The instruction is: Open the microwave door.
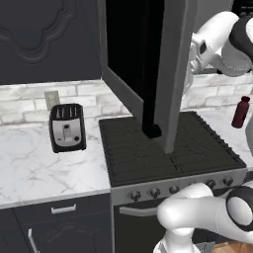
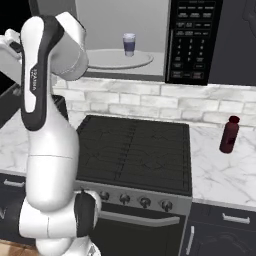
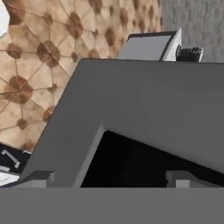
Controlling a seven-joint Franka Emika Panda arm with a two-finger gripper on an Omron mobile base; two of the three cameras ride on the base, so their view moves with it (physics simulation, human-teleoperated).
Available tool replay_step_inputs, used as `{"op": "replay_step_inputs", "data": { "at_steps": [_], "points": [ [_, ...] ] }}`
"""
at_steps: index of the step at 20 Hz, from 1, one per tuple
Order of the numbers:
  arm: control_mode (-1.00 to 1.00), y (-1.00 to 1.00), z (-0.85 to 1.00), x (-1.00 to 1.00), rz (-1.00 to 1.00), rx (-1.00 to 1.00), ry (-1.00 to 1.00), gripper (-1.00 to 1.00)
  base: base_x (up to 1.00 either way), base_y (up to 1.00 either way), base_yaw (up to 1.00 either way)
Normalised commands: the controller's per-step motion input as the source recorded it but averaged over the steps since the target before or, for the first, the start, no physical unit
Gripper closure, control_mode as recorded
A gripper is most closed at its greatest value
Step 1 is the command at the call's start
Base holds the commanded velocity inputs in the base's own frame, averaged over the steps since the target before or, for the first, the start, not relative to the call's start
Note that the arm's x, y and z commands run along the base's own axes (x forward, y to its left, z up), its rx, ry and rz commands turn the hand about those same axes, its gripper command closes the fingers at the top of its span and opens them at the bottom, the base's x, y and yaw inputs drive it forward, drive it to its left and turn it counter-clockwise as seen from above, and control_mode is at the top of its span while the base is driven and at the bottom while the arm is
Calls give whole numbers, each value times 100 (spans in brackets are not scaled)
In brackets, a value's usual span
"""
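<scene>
The microwave door (image 1: pixel 129 97) stands swung far out over the stove, its black glass window and grey frame facing left. Its black bar handle (image 1: pixel 151 127) runs down the door's near end. In the right base view the microwave (image 2: pixel 192 40) shows an uncovered cavity with a small cup (image 2: pixel 129 44) on the turntable, beside the black keypad panel. My gripper (image 3: pixel 109 178) is open, its fingertips (image 3: pixel 38 177) wide apart and nothing between them, facing the door's grey frame (image 3: pixel 144 96) and dark window. My hand (image 1: pixel 197 49) sits just behind the door's free edge.
A black-and-silver toaster (image 1: pixel 67 127) stands on the marble counter left of the stove (image 1: pixel 168 153). A dark red bottle (image 2: pixel 229 134) stands on the counter to the right. Dark cabinet doors (image 1: pixel 44 34) hang beside the microwave. My own arm (image 2: pixel 50 125) rises in front of the stove.
</scene>
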Motion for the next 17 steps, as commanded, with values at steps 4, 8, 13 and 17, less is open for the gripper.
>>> {"op": "replay_step_inputs", "data": {
  "at_steps": [4, 8, 13, 17],
  "points": [
    [-100, 100, 0, 26, -52, -2, -20, -100, 0, 0, 0],
    [-100, 100, -22, 32, -37, 0, -9, -100, 0, 0, 0],
    [-100, 100, -43, 48, -17, 0, 0, -100, 0, 0, 0],
    [-100, 88, -41, 38, -7, 0, 2, -100, 0, 0, 0]
  ]
}}
